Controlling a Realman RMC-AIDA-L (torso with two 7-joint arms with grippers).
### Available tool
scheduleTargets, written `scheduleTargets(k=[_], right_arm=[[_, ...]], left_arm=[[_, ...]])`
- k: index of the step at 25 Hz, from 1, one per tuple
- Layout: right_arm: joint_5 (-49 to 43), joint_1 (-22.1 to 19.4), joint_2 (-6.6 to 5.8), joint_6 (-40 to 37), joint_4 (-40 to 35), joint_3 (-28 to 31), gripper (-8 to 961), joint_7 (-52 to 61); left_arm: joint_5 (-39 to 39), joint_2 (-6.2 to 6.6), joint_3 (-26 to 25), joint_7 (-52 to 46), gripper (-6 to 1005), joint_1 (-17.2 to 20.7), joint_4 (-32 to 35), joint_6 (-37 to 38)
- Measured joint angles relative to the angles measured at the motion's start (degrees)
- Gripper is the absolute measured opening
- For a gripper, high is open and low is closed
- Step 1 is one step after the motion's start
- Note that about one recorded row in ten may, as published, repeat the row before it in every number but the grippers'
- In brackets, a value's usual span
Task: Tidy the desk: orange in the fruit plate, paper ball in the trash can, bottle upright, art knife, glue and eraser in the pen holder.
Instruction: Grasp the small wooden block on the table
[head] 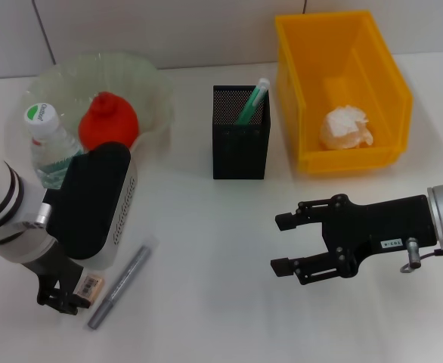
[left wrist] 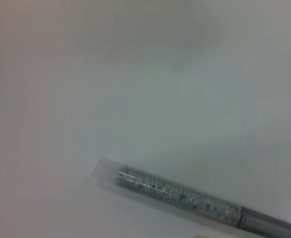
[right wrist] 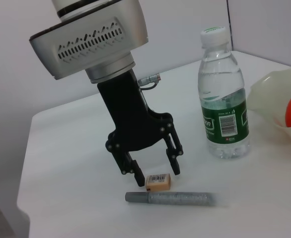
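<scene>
A: Left gripper (right wrist: 153, 171) — state?

B: Pointing down at the desk (head: 206, 302), jaws apart, straddling the eraser (right wrist: 159, 182). Eraser lies flat between the fingertips; whether the pads touch it, I cannot tell. Nothing lifted.

A: Long axis of the eraser?

B: Short block, label up, its length running across the gap from one finger toward the other. Just beyond the fingertips lies the glue (head: 119, 286), a grey glitter stick, flat, roughly parallel to the eraser, just beside it and not touching as far as I see. Its grey end sits nearer the robot.

A: Room around the gripper?

B: Bottle (right wrist: 223, 96) already upright behind the left wrist, near it. Orange (head: 109, 122) in the fruit plate (head: 150, 83) past the bottle. Open white desk out toward the other arm.

A: Right side?

B: Right gripper (head: 283, 243) hovers over bare desk well apart from the left, jaws open, holding nothing. Beyond it, the pen holder (head: 240, 144) with a green pen-like item standing in it, and the yellow trash can (head: 342, 91) with the paper ball (head: 346, 127) inside.

A: Surroundings?

B: Plain white desk, pale wall behind.
</scene>
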Motion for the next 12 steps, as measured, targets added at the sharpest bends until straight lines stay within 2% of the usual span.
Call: scheduleTargets(k=[12], right_arm=[[0.0,0.2,0.04,0.0,0.0,0.0,766,0.0]], left_arm=[[0.8,-0.04,0.2,-0.1,604,-0.1,-1.6,-0.4]])
